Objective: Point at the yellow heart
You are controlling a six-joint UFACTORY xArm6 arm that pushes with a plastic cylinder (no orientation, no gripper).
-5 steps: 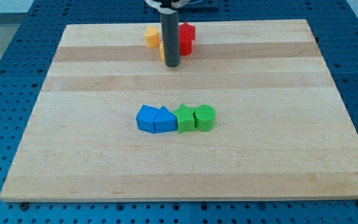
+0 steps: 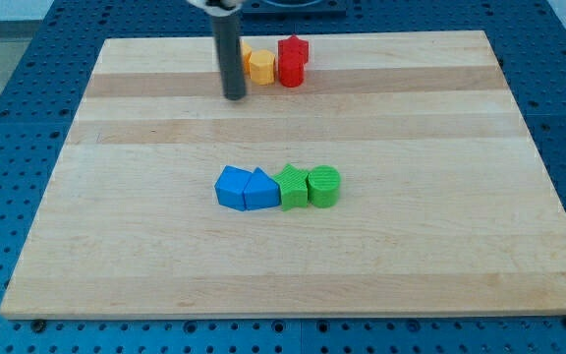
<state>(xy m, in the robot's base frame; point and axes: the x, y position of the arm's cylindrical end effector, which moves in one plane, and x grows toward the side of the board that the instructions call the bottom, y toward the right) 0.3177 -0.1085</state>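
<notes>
Wooden board (image 2: 440, 246): pale, fills most of the view, lies on a blue perforated bench.

Rod: dark, upright, coming down from the board's top edge, left of centre. No fingers exist on this rig, so nothing is spread, pressed or pinching; my tip (image 2: 234, 97) rests bare on the wood.

Centre row, left to right, touching in a line: blue block (image 2: 230, 187), second blue block with a peaked top (image 2: 260, 190), green star-like block (image 2: 292, 187), green cylinder (image 2: 323, 186). Well apart from the tip and out of the way.

Top-edge cluster: two red blocks (image 2: 292, 61), shapes unclear, touching a yellow hexagonal block (image 2: 260, 66) on their left.

Yellow heart (judged): a yellow-orange sliver (image 2: 245, 51) just right of the rod, mostly hidden behind it, shape not confirmable.

Handling note: the tip stands just left of and below the yellow pair. A short approach toward the top edge should suffice; stop short of contact, since the hexagon sits close beside the target.
</notes>
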